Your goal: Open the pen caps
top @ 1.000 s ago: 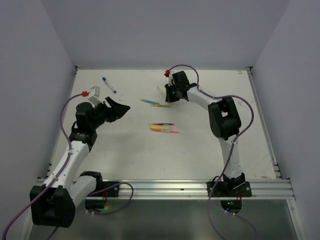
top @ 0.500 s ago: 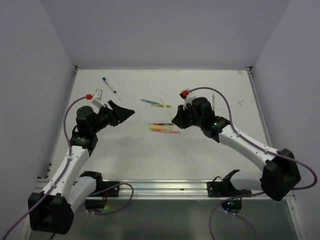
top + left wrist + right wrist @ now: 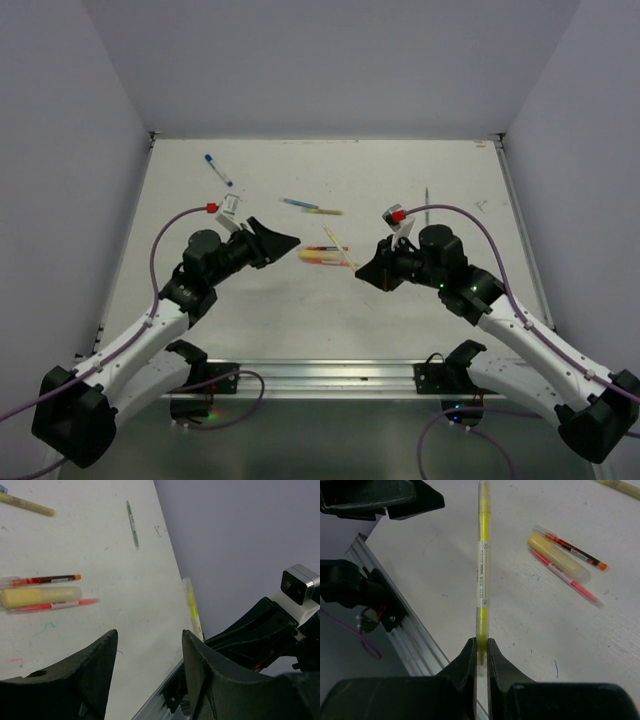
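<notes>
Fingers [image 3: 468,656] of my right gripper [image 3: 480,646] are clenched on the butt end of a yellow highlighter [image 3: 482,565], which runs straight up the middle of the right wrist frame, held off the table [image 3: 250,320]. At its free end, near the top edge of that frame, I see a paler section that I read as the cap [image 3: 483,495], seated on the barrel. My left gripper [image 3: 148,637] is released, jaws spread wide with nothing between them. In the top view it sits left of centre, its tips aimed at the capped end of the highlighter, close to it but apart. In the left wrist view the highlighter stands right of centre, past the spread fingers.

3 pens lie together on the table at the centre of the top view, side by side and touching or nearly so: a red pen [image 3: 572,550], a fat pale yellow highlighter [image 3: 559,557] and a pink pen [image 3: 565,579]. A yellow-green pen [image 3: 312,208] lies just above them in that frame. 1 grey pen [image 3: 132,524] lies alone at the upper right of the top view, and 1 blue-and-white pen [image 3: 218,170] alone at the upper left. On those 6 I cannot tell whether a cap is on.
</notes>
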